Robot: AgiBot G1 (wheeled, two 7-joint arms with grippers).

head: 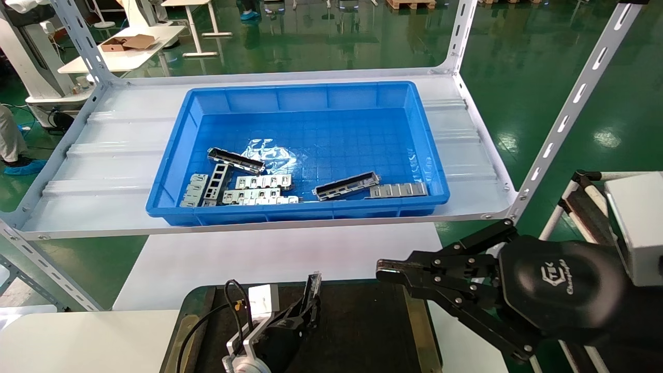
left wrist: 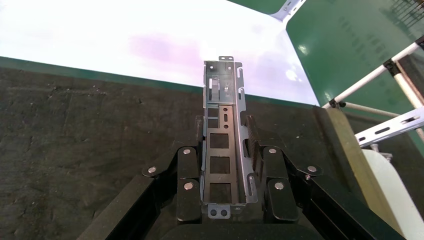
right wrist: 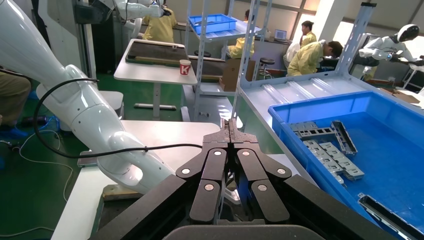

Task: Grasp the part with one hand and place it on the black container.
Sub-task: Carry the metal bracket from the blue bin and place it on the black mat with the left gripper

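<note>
My left gripper point(head: 310, 306) is shut on the part point(head: 314, 286), a long grey metal channel with rectangular cut-outs. In the left wrist view the part point(left wrist: 223, 135) lies lengthwise between the jaws of the left gripper point(left wrist: 225, 131) and reaches past the fingertips. It is over the dark matte surface of the black container point(left wrist: 75, 140). Whether it touches the surface I cannot tell. The black container point(head: 362, 329) sits at the near edge of the head view. My right gripper point(head: 384, 271) hovers shut and empty beside the container's right side; the right wrist view shows the same gripper point(right wrist: 230, 127) with its jaws together.
A blue bin point(head: 311, 89) on the white shelf point(head: 103, 171) holds more channel pieces point(head: 346, 185) and flat silver plates point(head: 259, 182). A slanted shelf post point(head: 570, 109) stands at the right. A white table point(head: 269, 254) lies between shelf and container.
</note>
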